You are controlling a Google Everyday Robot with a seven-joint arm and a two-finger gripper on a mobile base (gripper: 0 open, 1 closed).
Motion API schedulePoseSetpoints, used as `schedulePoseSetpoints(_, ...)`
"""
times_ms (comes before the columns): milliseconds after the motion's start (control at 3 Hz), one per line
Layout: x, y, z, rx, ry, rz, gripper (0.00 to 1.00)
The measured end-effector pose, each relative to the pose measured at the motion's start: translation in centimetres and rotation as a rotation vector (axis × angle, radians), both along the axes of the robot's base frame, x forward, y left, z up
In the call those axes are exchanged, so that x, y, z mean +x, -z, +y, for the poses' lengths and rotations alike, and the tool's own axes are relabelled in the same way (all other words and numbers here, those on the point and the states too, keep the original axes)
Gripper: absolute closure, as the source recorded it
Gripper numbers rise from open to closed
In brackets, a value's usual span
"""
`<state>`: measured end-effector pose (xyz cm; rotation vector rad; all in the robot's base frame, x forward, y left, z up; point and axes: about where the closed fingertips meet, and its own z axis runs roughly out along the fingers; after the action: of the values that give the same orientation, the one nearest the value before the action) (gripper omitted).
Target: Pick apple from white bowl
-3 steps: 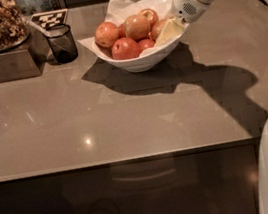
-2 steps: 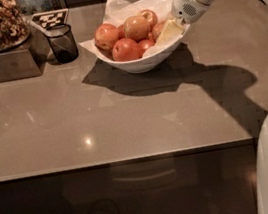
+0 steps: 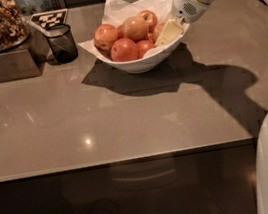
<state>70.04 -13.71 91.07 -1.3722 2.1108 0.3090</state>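
Camera view: the apple (image 3: 135, 27) tops the heap in the white bowl (image 3: 140, 65) near the bench's (image 3: 126, 120) far edge, with the gripper (image 3: 168, 31) dipped in beside it, its grip impossible to tell, and crowding neighbours (image 3: 124, 50) could deflect it or get rolled out.

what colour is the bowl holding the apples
White bowl, camera view; pincer is just inside its right rim.

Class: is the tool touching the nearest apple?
Cannot tell. Camera view: the tool, inside the white bowl at its right, overlaps that apple; neither gap nor contact shows plainly.
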Motion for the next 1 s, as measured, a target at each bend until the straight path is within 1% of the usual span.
schedulePoseSetpoints(333, 0.16, -0.15, -0.19, 0.027, 0.011, -0.030, 1.00)
schedulePoseSetpoints(667, 0.05, -0.06, -0.40, 0.052, -0.001, -0.030, 1.00)
schedulePoseSetpoints(1000, 0.00, -0.38, -0.36, 0.056, -0.003, -0.030, 1.00)
